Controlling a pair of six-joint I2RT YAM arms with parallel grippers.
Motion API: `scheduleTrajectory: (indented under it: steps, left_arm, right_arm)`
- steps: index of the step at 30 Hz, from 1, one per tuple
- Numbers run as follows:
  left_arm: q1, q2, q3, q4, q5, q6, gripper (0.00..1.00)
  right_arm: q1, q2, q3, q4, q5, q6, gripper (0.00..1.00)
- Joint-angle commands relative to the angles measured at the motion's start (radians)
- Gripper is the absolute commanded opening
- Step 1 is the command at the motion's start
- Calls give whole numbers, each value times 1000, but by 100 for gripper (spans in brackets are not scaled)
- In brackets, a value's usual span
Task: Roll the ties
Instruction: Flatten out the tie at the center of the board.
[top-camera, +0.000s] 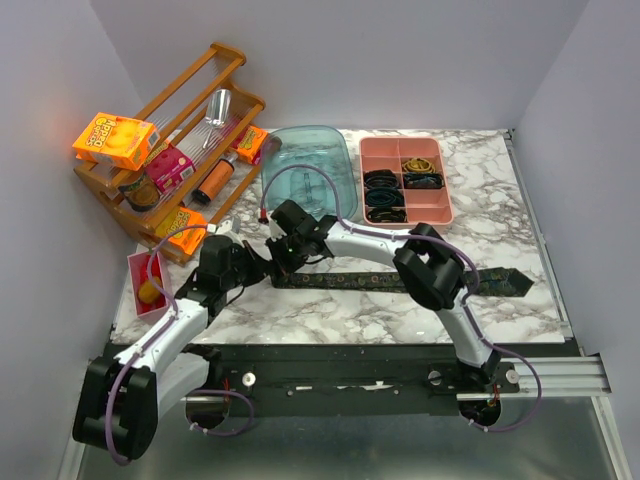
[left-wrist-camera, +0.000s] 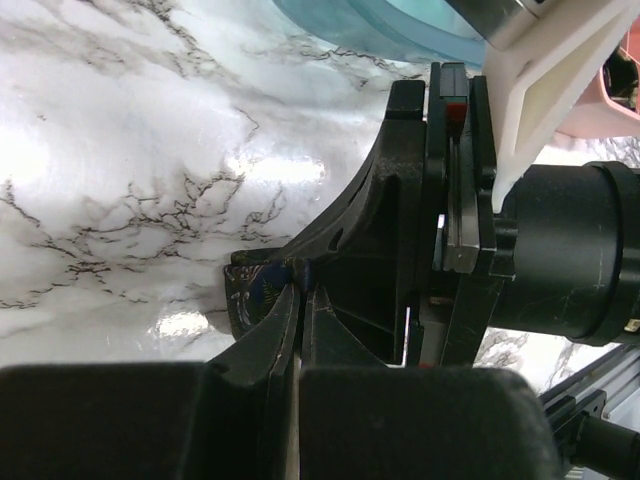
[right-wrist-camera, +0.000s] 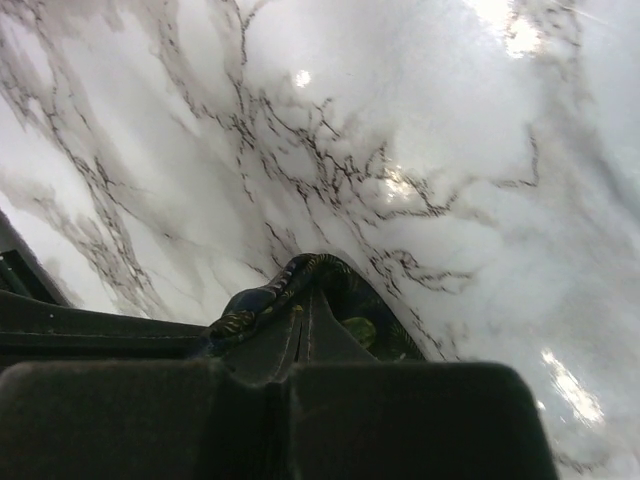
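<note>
White grey-veined marble desk (top-camera: 500, 200): carries all items. Translucent blue plastic tub (top-camera: 320, 150) and pink compartment tray (top-camera: 372, 150): at the rear. Black gold-speckled fabric necktie (top-camera: 380, 281): lies flat across the desk centre, pointed tip to the right, left end lifted. Left end effector (top-camera: 262, 268): closed on that end. Right end effector (top-camera: 290, 250): likewise closed on a curled fold. Hazard: both crowd one spot, so a collision or a slipped pinch would likely let the starting curl spring open. The top view alone gives the unrolled length; the wrist views alone confirm both pinches.
</note>
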Motion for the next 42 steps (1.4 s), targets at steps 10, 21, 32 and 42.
scheduleTrajectory:
  steps: [10,21,32,42]
  left_arm:
    - [-87,29,74,-91,-107,61,0]
    - [-196,174,129,-80,-182,60,0]
    - [-283,311,163,-56,-222,40,4]
    - [-289,308,114,52,-184,2,55]
  right_arm:
    - [11,-128,42,-136,160,-42,1]
    - [-6,-229,-94,-165,305,-39,1]
    - [-28,-242,-164,-162,306,-28,1]
    - [-29,-254,-179,-154,296,-24,1]
